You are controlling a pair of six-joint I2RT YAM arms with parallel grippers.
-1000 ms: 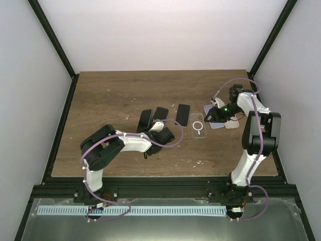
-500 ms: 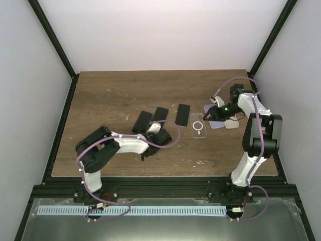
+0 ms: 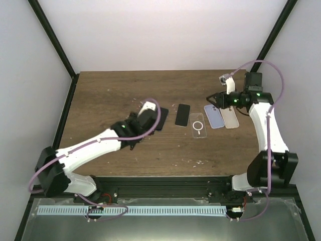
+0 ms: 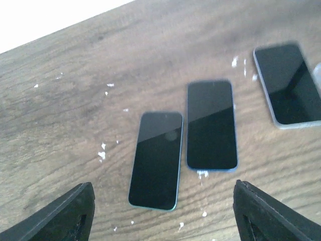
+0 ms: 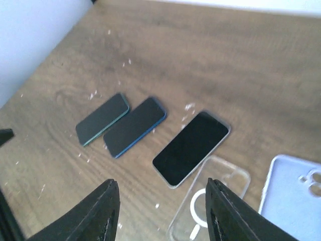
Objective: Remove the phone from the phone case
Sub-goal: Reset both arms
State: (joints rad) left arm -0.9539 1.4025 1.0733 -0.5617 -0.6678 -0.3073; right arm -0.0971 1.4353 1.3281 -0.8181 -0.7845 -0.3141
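While the left gripper (image 4: pixel 163 206) hangs above the table (image 3: pixel 110 90) with its fingers spread wide, I can see two phones right under it, well to the left of the clear case (image 5: pixel 208 213) with the white ring: a teal-rimmed phone (image 4: pixel 155 159) and a blue-rimmed phone (image 4: pixel 211 125), side by side, screens up, almost touching. I can't tell from here whether those coloured rims are cases. A grey-rimmed phone (image 5: pixel 191 147) lies just beside the clear case on its left, face up. On the clear case's other side sit a lilac case (image 5: pixel 291 196) and then a tan case (image 3: pixel 230 118), both lying flat. The right gripper (image 5: pixel 160 201) hovers beyond those cases, jaws about half open, holding nothing
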